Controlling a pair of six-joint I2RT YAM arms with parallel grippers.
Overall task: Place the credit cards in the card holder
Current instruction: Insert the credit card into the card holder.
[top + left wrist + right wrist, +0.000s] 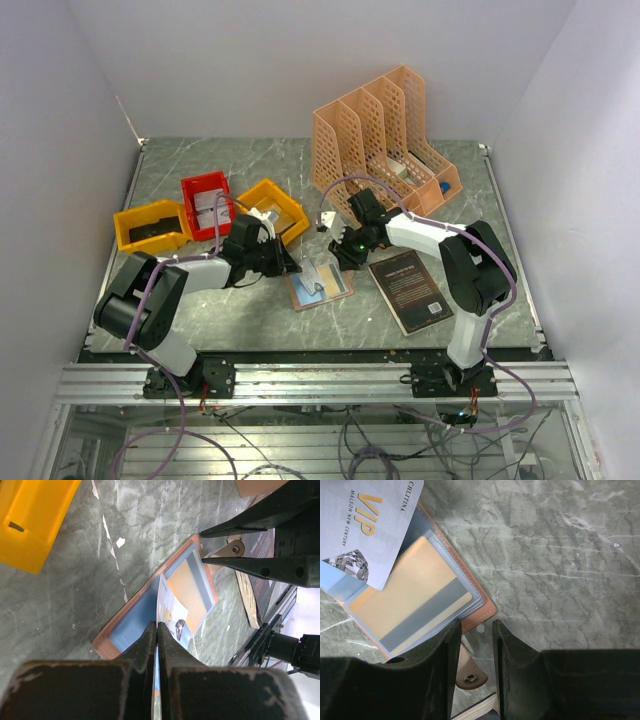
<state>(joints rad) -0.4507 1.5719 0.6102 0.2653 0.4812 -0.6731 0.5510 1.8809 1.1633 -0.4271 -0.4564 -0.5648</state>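
The card holder (pixel 485 611) lay open and flat on the table (pixel 560 555) between the two arms, with a tan card (pixel 410 597) already seated in one clear sleeve. Over its other half a pale VIP card (pixel 360 525) stood tilted. The left gripper (pixel 157 630) was closed on it edge-on, apparently to slide it into a pocket. The right gripper (pixel 476 630) had its jaws narrowly apart astride the holder's snap tab (pixel 469 676), probably to stop the holder shifting. Whether they actually nipped the tab could not be told. A black book (pixel 410 290) lay just beside.
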